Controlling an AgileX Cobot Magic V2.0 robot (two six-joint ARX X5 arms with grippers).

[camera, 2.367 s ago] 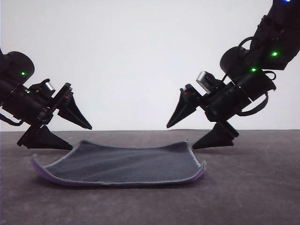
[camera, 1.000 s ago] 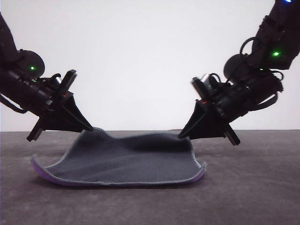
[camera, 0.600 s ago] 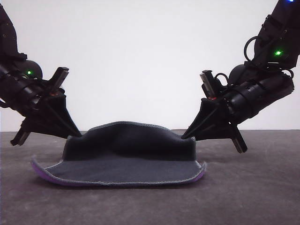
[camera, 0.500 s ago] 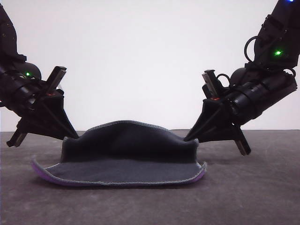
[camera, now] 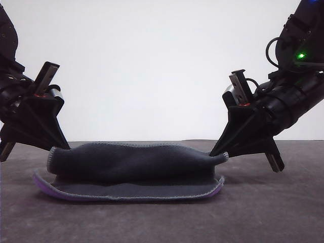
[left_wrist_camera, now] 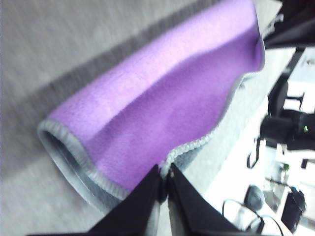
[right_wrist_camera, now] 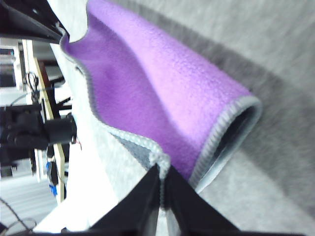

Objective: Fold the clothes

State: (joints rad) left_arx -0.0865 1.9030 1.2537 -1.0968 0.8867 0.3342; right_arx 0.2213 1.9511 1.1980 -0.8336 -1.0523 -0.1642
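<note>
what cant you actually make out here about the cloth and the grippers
- Front view: the cloth shows mostly its grey face; the raised fold hides the far part and the table behind.
- Front view: the left gripper body is cut off by the frame edge.
- Left wrist view: motion blur smears the stitched edge.
- Right wrist view: the right gripper hides the pinched corner.
</note>
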